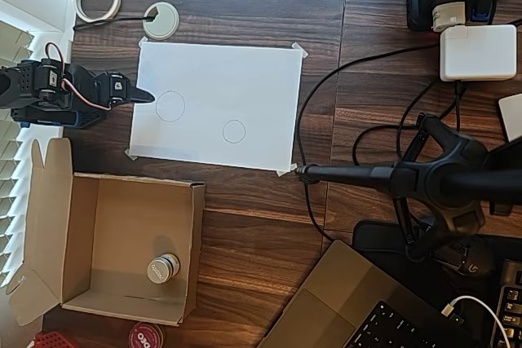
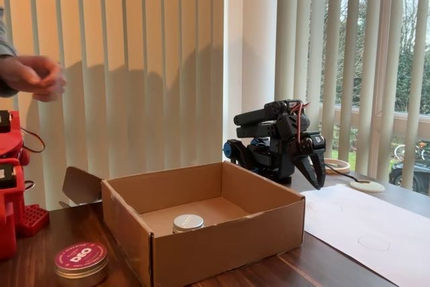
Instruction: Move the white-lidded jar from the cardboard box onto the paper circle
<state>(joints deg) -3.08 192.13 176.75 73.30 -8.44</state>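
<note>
Starting with the overhead view, the white-lidded jar [image 1: 163, 268] stands upright on the floor of the cardboard box [image 1: 81, 234], near the box's right wall and towards its lower edge. The paper circle [image 1: 234, 131], the smaller of two pencilled outlines on the white paper sheet [image 1: 236, 79], lies well apart from the box and is bare. The gripper [image 1: 140, 95] sits folded at the sheet's left edge, pointing right just short of the larger circle [image 1: 170, 106], its jaws together and holding nothing. Judging from this, the task has not begun: the step in hand is the reach towards the box. That move calls for the arm to swing round over the box, open its jaws, and descend inside the walls to straddle the jar.

Turning to the fixed view, the arm is tucked low behind the box, its gripper [image 2: 316, 181] hanging tip-down, closed and empty, just above the sheet's far edge. The jar [image 2: 188, 223] rests inside the box [image 2: 228, 240] near its front wall.
</note>
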